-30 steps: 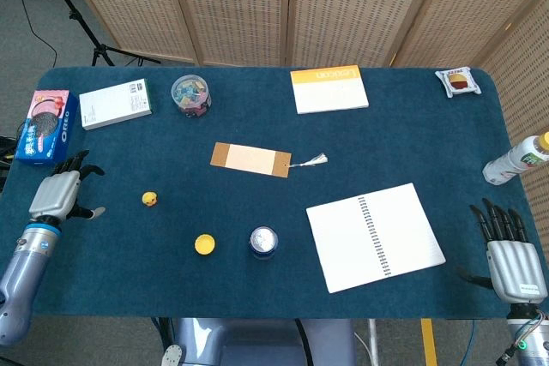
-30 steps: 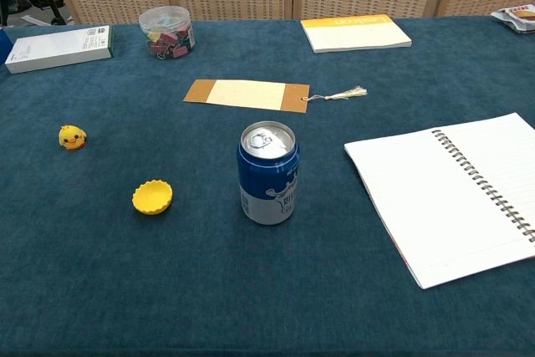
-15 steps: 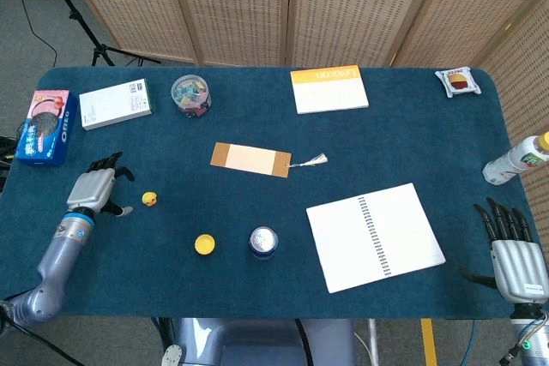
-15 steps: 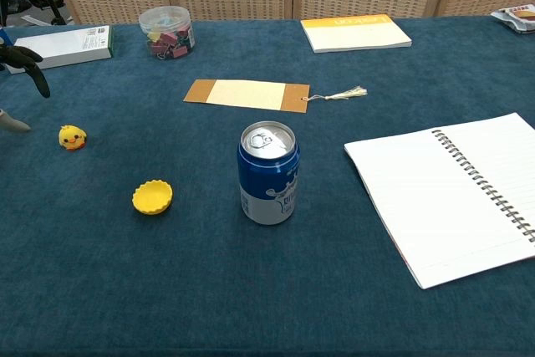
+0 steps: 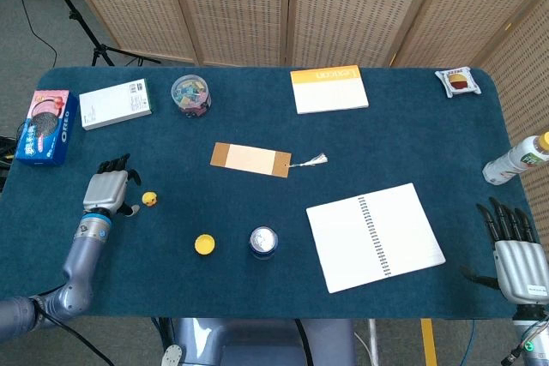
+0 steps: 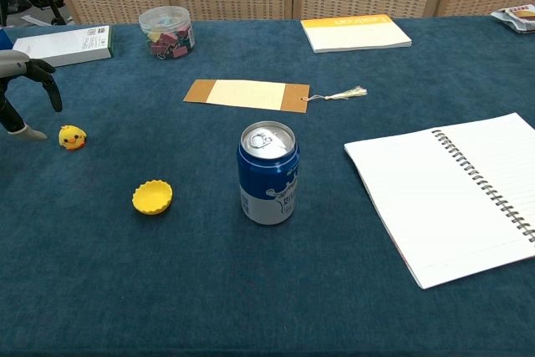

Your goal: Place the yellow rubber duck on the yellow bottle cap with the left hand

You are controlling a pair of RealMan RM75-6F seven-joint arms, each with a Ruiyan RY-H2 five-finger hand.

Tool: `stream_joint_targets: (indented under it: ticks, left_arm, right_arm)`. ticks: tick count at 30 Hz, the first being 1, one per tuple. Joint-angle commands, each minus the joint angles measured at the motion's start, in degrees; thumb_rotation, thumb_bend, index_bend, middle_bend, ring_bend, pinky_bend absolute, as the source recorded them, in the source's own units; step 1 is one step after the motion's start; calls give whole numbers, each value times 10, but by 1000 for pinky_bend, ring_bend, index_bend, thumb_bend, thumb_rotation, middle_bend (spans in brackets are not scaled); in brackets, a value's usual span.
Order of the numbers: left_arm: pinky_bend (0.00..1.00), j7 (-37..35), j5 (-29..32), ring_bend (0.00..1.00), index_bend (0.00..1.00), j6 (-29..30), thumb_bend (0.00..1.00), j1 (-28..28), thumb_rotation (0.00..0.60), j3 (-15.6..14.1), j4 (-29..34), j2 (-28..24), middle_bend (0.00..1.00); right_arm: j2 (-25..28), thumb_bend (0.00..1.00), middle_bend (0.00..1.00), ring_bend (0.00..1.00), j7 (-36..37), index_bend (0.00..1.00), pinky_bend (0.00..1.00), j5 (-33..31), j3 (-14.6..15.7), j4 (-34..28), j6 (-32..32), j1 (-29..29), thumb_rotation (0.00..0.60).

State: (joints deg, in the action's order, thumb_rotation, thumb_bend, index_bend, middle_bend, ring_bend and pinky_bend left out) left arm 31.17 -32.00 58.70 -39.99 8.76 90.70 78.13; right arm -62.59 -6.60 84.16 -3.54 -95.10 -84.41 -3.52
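The small yellow rubber duck (image 5: 149, 200) (image 6: 73, 137) sits on the blue table at the left. The yellow bottle cap (image 5: 204, 244) (image 6: 153, 196) lies open side up, nearer the front and to the duck's right. My left hand (image 5: 109, 188) (image 6: 23, 94) hovers just left of the duck with its fingers spread, holding nothing; a small gap separates the thumb from the duck. At the front right corner my right hand (image 5: 516, 253) hovers with fingers apart and empty, seen only in the head view.
A blue soda can (image 5: 263, 242) (image 6: 269, 173) stands right of the cap. An open spiral notebook (image 5: 375, 236), a bookmark (image 5: 251, 159), a clip jar (image 5: 190, 95), a white box (image 5: 115, 104), an Oreo pack (image 5: 46, 126), an orange pad (image 5: 329, 89) and a bottle (image 5: 517, 159) ring the table.
My left hand has moved right and down toward the table, from the left edge to just beside the duck. The duck, the cap and the right hand have stayed put.
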Motion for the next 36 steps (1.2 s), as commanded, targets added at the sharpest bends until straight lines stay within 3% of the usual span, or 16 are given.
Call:
stream_joint_targets:
  ticks: [1,36]
  left_arm:
    - [0,2,2,16,418,6,233,-2,600,0,-6,7,0]
    - [0,16,1,16,473,18,249,-8,600,6,-67,80,0]
  right_arm:
    - [0,0,0,0,1,26,0,1,0,0,0,0,600]
    - [2,0,0,0,7,26,0,4,1,1,0,0,600]
